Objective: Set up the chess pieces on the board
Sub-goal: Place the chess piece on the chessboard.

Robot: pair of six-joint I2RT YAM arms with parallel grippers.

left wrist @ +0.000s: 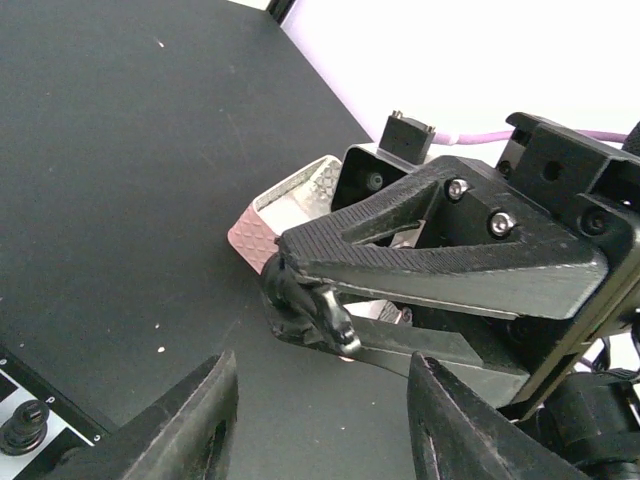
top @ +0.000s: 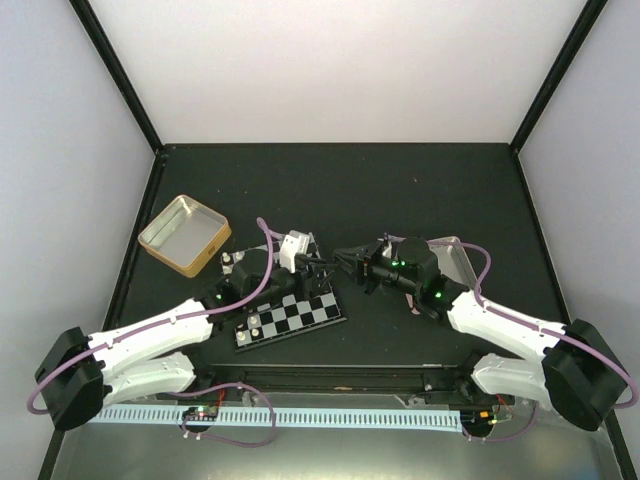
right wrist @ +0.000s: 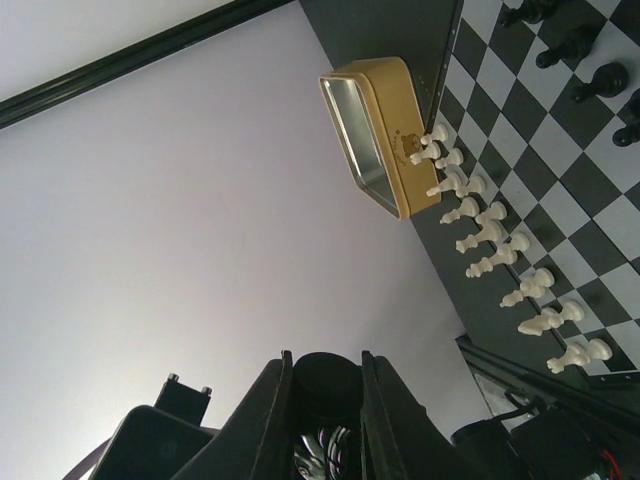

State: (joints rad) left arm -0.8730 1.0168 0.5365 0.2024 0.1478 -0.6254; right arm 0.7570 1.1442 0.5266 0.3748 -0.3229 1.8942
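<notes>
The board [top: 300,318] lies under my left arm. Cream-white chess pieces [right wrist: 490,240] stand in two rows along its edge nearest the gold tin. A few black pieces [right wrist: 585,40] stand at its other side. My right gripper [top: 342,260] is shut on a glossy black chess piece [left wrist: 315,305], held well above the dark table by the board's right edge. The piece's round base [right wrist: 325,385] shows between the right fingers [right wrist: 270,420]. My left gripper [left wrist: 322,365] is open and empty, facing the held piece from close by, jaws wide on either side of it.
A gold square tin [top: 185,235] sits open at the back left; it also shows in the right wrist view [right wrist: 380,130]. A pink-rimmed tin [left wrist: 290,205] lies behind the right gripper, partly hidden by it [top: 455,255]. White walls ring the table.
</notes>
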